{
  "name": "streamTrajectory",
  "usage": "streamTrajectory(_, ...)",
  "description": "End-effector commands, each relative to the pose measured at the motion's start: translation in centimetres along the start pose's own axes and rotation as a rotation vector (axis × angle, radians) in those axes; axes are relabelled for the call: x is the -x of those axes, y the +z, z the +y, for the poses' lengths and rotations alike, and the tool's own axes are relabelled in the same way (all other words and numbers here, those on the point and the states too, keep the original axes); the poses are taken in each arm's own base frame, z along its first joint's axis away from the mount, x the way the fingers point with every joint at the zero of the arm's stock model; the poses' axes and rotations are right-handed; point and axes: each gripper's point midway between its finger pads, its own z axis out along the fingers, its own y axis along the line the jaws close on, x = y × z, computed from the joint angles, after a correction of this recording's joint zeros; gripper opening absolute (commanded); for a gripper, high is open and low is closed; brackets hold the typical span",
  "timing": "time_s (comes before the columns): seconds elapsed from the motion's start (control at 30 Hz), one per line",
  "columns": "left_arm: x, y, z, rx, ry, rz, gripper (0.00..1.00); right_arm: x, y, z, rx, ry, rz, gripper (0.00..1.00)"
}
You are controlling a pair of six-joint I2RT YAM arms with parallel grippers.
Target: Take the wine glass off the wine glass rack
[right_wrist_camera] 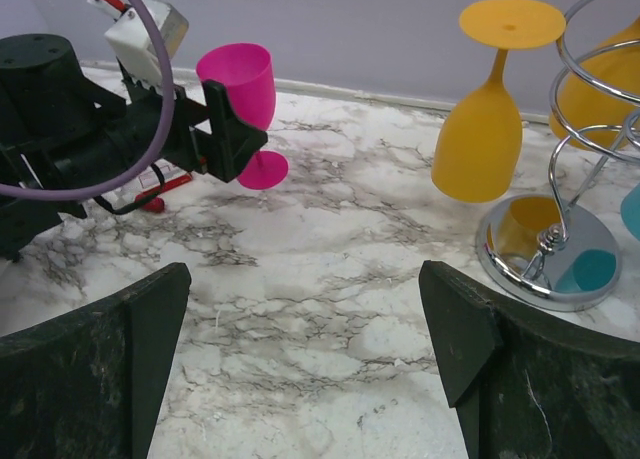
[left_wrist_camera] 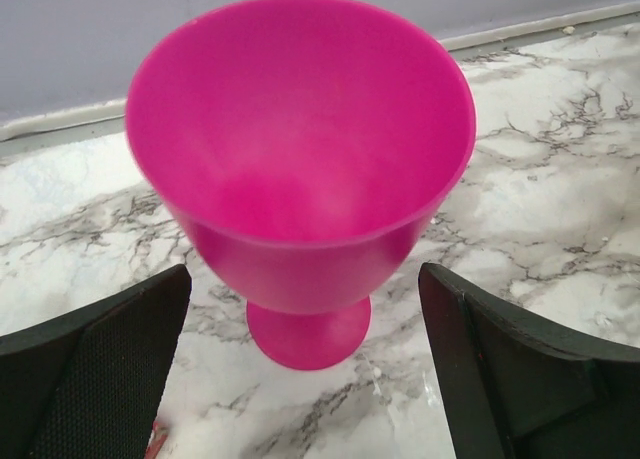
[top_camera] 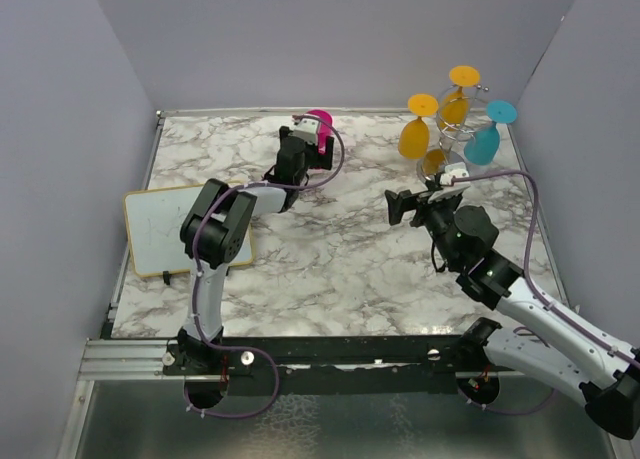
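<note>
A pink wine glass [top_camera: 320, 118] stands upright on the marble table at the back middle. In the left wrist view the pink glass [left_wrist_camera: 300, 179] sits between my left gripper's [left_wrist_camera: 305, 379] open fingers with a gap on each side. The silver wire rack [top_camera: 456, 134] stands at the back right, with two yellow glasses [top_camera: 414, 137] and a teal glass [top_camera: 484, 141] hanging upside down on it. My right gripper [top_camera: 405, 207] is open and empty, left of and in front of the rack. In the right wrist view [right_wrist_camera: 305, 369] the rack's shiny base [right_wrist_camera: 545, 244] and a yellow glass [right_wrist_camera: 485, 129] are ahead right.
A white board [top_camera: 170, 229] lies at the table's left edge. A red marker [right_wrist_camera: 160, 194] lies under the left arm near the pink glass. Grey walls close the back and both sides. The left gripper [right_wrist_camera: 215, 129] shows in the right wrist view.
</note>
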Motion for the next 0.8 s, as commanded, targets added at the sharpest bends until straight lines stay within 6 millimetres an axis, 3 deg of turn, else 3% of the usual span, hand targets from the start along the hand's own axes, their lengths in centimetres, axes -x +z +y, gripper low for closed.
streamTrajectory(0.0, 4.0, -2.4, 0.5, -0.004, -0.077, -0.012, 0.99, 2.0, -0.5, 0.6, 0.040, 0.041, -0.026, 1.00)
streamTrajectory(0.27, 3.7, -8.7, 0.1, -0.008, -0.282, 0.112, 0.99, 3.6, -1.9, -0.1, 0.025, 0.051, -0.034, 1.00)
streamTrajectory(0.43, 5.6, -13.8, -2.0, -0.117, -0.377, 0.159, 0.99, 4.4, -3.2, -1.2, -0.017, 0.071, -0.003, 1.00)
streamTrajectory(0.57, 6.6, -16.7, -1.7, -0.090, -0.408, 0.233, 0.99, 5.8, -4.6, -1.3, 0.007, 0.060, 0.025, 1.00)
streamTrajectory(0.67, 9.3, -18.0, -2.1, -0.133, -0.386, 0.230, 0.99, 8.6, -5.9, -1.9, -0.002, 0.078, -0.018, 1.00)
streamTrajectory(0.77, 13.6, -19.2, -3.1, -0.209, -0.363, 0.171, 0.99, 11.4, -6.7, -1.6, 0.035, 0.058, -0.061, 1.00)
